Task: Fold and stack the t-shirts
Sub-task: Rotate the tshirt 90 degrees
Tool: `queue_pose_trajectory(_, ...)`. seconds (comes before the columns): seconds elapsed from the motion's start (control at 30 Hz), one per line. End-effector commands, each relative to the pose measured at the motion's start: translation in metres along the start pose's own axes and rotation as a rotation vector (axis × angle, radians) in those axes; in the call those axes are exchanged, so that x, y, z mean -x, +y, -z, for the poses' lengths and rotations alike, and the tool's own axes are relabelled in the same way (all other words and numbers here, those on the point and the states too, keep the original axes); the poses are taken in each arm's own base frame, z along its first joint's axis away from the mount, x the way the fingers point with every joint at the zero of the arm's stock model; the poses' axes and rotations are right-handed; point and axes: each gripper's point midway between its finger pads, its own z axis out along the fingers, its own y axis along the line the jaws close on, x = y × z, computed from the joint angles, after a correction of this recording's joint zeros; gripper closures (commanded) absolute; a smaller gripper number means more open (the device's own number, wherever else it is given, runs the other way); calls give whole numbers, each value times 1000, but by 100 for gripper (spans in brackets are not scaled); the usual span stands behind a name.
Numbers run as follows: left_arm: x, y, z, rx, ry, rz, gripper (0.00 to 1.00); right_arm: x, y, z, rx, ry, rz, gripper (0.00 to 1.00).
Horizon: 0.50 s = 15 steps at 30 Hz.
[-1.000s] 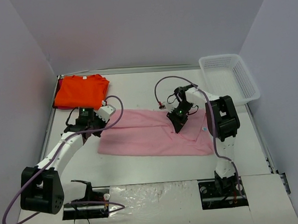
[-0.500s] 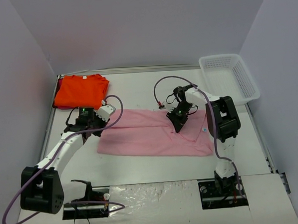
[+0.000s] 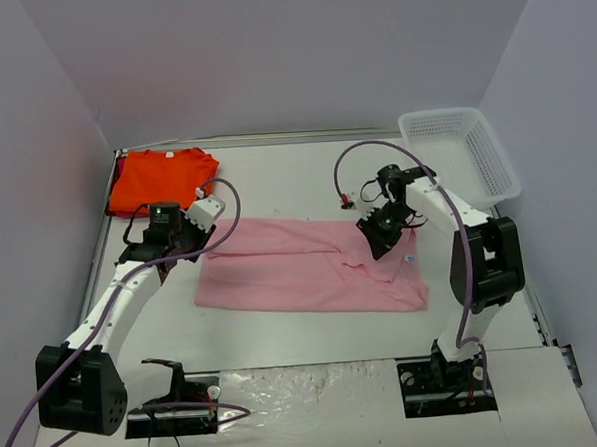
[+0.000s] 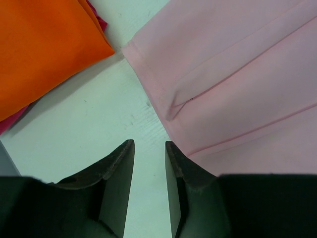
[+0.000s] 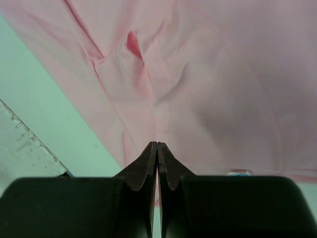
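Note:
The light pink t-shirt [image 3: 281,274] lies spread flat across the middle of the table, with a fold line along its length. The bright orange t-shirt [image 3: 161,183] lies folded at the far left. My left gripper [image 3: 192,251] is open and empty over bare table, just left of the pink shirt's left edge. In the left wrist view [image 4: 148,144] the pink corner [image 4: 237,74] and the orange shirt [image 4: 39,49] lie ahead of it. My right gripper [image 3: 383,247] is shut, with its tips low over the right part of the pink shirt [image 5: 223,74], where creases meet at its tips [image 5: 157,144].
A white mesh basket [image 3: 495,158] stands at the far right corner. A dark pink cloth edge [image 4: 99,20] shows under the orange shirt. Grey walls close in the table on three sides. A raised table rim runs along the left and right sides.
My right gripper has moved right across the pink shirt, its arm swinging outward. My left gripper has shifted slightly up and back toward the orange shirt. The shirts lie as before.

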Motion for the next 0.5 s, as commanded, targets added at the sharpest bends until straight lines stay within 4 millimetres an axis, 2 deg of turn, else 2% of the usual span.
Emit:
queue_pose_trajectory(0.0,14,10,14,31,-30,-5,69,-47,19,-7,72,107,-41,100)
queue_pose_trajectory(0.07,13,10,14,34,-30,3,69,-58,18,-9,74,122,-61,100)
queue_pose_trajectory(0.27,12,10,18,49,-33,12,69,-67,2,-6,39,156,-80,100)
queue_pose_trajectory(0.47,9,17,23,86,-29,2,68,-86,-18,-29,80,253,-116,100)
